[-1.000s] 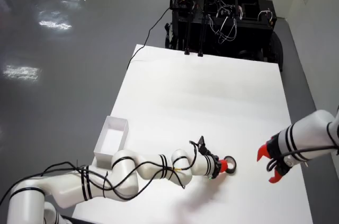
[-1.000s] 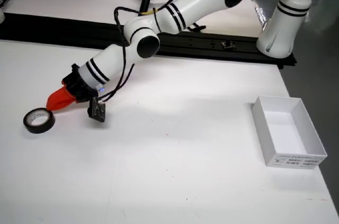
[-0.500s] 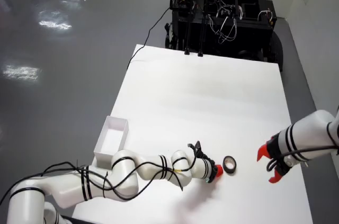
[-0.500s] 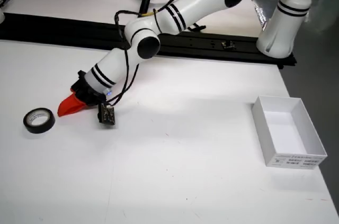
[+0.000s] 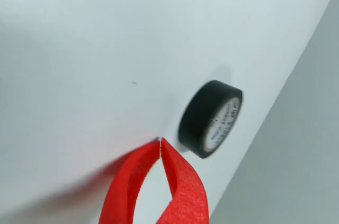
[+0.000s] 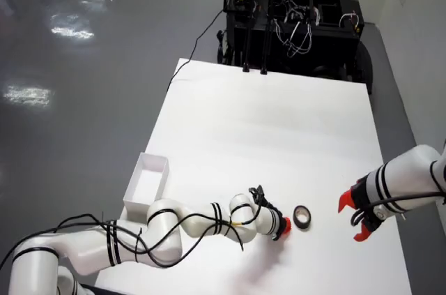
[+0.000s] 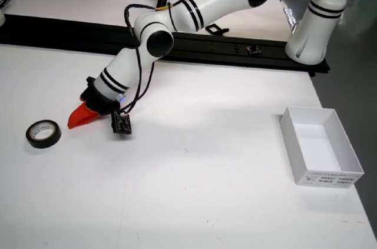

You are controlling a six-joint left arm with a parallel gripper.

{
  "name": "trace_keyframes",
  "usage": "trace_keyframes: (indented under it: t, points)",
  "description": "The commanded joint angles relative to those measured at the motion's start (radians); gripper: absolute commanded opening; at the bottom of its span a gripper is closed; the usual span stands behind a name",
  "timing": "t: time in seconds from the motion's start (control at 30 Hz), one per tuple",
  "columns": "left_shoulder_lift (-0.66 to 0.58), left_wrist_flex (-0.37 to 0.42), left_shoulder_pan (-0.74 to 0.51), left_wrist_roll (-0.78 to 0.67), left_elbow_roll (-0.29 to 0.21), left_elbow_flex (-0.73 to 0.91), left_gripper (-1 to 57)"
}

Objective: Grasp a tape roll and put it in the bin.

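Note:
A black tape roll [image 5: 209, 119] with a white inner label lies flat on the white table [image 7: 206, 160]. In the view that rides on the gripper, my red gripper [image 5: 160, 142] is shut with its tips touching and nothing between them. The roll sits just beyond the tips, a little to the right, and apart from them. The side view shows the gripper [image 7: 72, 123] low over the table, a short gap right of the roll [image 7: 43, 133]. From above, the gripper [image 6: 283, 226] is left of the roll [image 6: 302, 217]. The white bin [image 7: 327, 177] stands far right in the side view.
In the view from above, the bin [image 6: 155, 162] sits at the table's left edge. A second white arm with open red fingers [image 6: 352, 218] hangs still at the right edge. A black rail [image 7: 235, 52] and the arm bases line the far side in the side view.
My gripper has drawn back from the tape roll, away from it across the table. The roll stayed where it lay. The second arm has not moved.

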Motion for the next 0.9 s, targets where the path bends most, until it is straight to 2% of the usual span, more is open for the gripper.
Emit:
trace_keyframes:
  t: [0.03,0.2,0.33,0.4,0.53,0.7,0.8,0.9]
  points:
    - [-0.003,0.428,-0.009,-0.062,0.079,-0.429,-0.4]
    - [-0.003,0.634,0.004,-0.097,0.089,-0.561,-0.4]
    - [-0.003,0.812,0.006,-0.120,0.084,-0.605,-0.4]
    - [-0.003,0.876,-0.009,-0.112,0.073,-0.605,-0.4]
    - [-0.003,0.942,-0.063,-0.095,0.053,-0.602,-0.5]
    - [-0.016,0.961,-0.083,-0.157,0.019,-0.564,-0.6]
    - [-0.096,0.981,-0.077,-0.174,0.012,-0.422,-0.6]
    - [-0.277,0.977,-0.072,-0.177,0.029,-0.116,-0.6]
